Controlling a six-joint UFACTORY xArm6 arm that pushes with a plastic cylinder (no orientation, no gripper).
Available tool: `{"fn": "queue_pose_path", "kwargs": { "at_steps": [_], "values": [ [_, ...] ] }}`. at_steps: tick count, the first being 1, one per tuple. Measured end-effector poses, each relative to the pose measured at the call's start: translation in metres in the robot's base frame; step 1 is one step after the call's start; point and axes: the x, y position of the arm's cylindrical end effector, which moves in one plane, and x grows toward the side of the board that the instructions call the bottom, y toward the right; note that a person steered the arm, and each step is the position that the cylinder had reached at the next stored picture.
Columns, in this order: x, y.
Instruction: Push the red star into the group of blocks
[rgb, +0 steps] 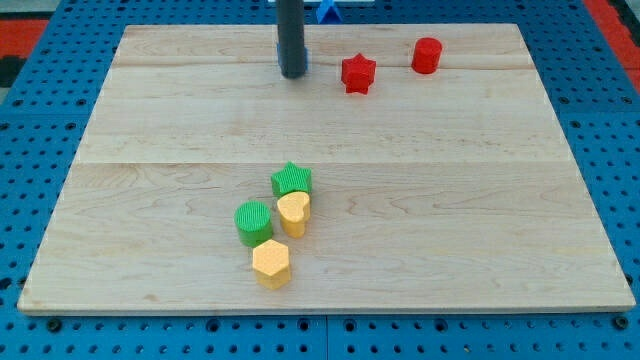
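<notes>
The red star sits near the view's top of the wooden worktop, a little right of centre, with a red cylinder near it further to the view's right and slightly higher. My tip rests on the worktop just to the view's left of the star, apart from it and against a blue block. The tool is a plain rod, so it has nothing to open or close and holds nothing. The group lies well apart, toward the view's bottom and left of centre: a green star, a yellow heart touching just below it, a green cylinder beside the heart, and a yellow hexagon lowest. The star looks like a small, rigid, light block that should slide easily on the smooth wood, and nothing about it seems fragile. Since it cannot be gripped, the place to bear on it is its far side, the edge facing the view's top and slightly right, so the push runs down and left toward the group. Its points and notches may make it turn or slip off the round rod if contact is off centre, so pressing into a notch in line with its middle seems safest.
</notes>
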Motion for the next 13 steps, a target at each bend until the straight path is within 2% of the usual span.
{"fn": "queue_pose_path", "kwargs": {
  "at_steps": [1, 2, 3, 5, 6, 7, 8, 9, 10, 11, 12, 13],
  "values": [
    [-0.012, 0.051],
    [0.009, 0.094],
    [0.055, 0.104],
    [0.153, 0.086],
    [0.167, 0.119],
    [0.216, 0.084],
    [0.217, 0.046],
    [0.171, 0.079],
    [0.139, 0.022],
    [0.193, 0.006],
    [0.218, -0.018],
    [0.16, -0.006]
  ]
}}
